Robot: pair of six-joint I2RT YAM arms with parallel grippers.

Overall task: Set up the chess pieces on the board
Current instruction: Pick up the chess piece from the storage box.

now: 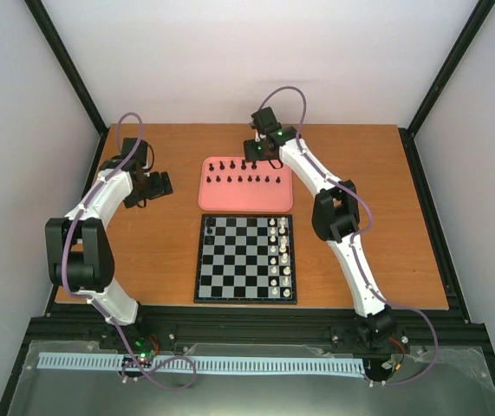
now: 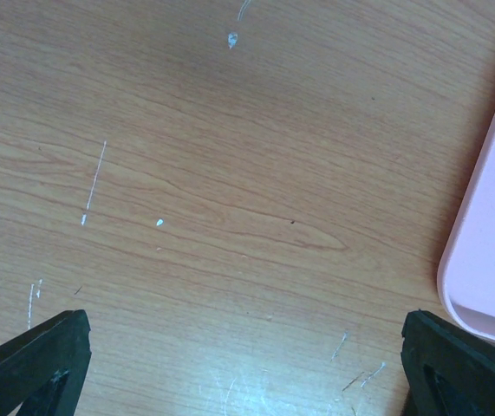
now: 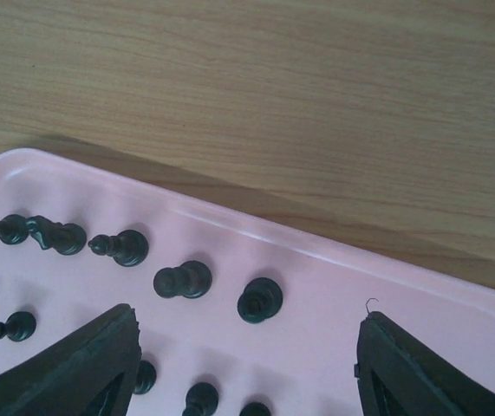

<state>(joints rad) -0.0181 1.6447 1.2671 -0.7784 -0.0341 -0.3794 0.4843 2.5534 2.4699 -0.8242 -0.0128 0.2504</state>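
Two rows of black pieces point(image 3: 119, 247) in tray point(image 1: 212, 201), just beyond board point(image 1: 230, 269) on worktop point(image 1: 143, 260). White pieces point(image 1: 278, 256) ranked along board's right two files. Left files nearly bare; possibly one dark piece at far left corner, too small to confirm.

Right gripper point(image 3: 247, 368): poised over tray's far edge, jaws spread wide, nothing held, several pieces between and just ahead of jaws. Left gripper point(image 2: 247, 373): over bare worktop left of tray, jaws likewise wide and empty, tray rim at right edge of its wrist view.

Step in hand, by judgement: pick of one black piece by right gripper. Task over half done.

Handling notes:
- Single out round-topped piece point(image 3: 260, 301), nearest tray rim in right wrist view, with open space on its right.
- Centre jaws on it before descent, one jaw either side, clear of adjacent piece point(image 3: 182, 280).
- Narrow jaws somewhat beforehand, to avoid sweeping the nearer row.
- Grip low on stem, lightly; likely top-heavy, prone to tip or pop out.
- Lift straight up, clear of tray wall, then carry to board's left files.
- Set down upright, centred in one square; release before retreat.
- Keep well apart from white pieces throughout.
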